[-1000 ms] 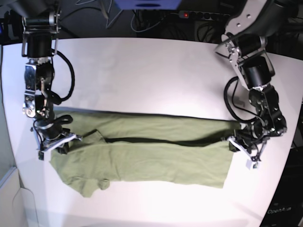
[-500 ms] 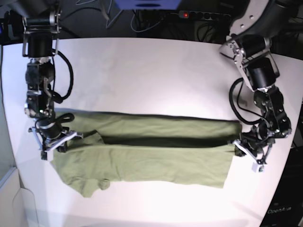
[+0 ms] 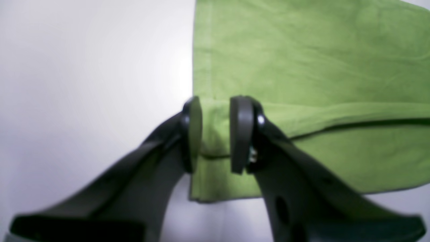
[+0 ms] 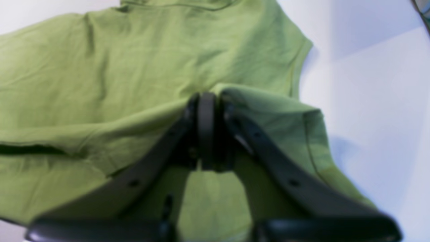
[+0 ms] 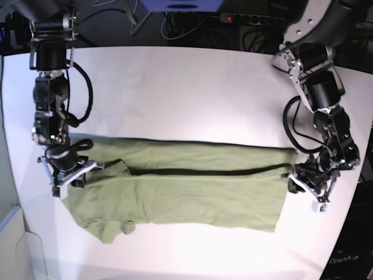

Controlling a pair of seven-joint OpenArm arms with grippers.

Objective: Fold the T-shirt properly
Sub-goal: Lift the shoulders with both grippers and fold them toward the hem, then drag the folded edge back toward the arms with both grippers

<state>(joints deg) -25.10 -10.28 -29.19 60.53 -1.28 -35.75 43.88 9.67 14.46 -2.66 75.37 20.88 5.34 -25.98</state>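
While the table carries the T-shirt along its near edge, one lengthwise fold looks laid. The left gripper stands spread astride the hem; the right gripper pinches shoulder cloth, which it should release next.

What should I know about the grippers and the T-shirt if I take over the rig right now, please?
Left gripper: open, pads straddling the hem corner of the T-shirt, not clamping it.
Right gripper: pads look nearly closed on a raised fold at the sleeve end; whether it grips is unclear.
T-shirt: on the white table, stretched lengthwise between the arms, the near long edge folded over toward the far side.
Done: first lengthwise fold.
Left: release the right end, tidy the near sleeve, make the remaining folds.
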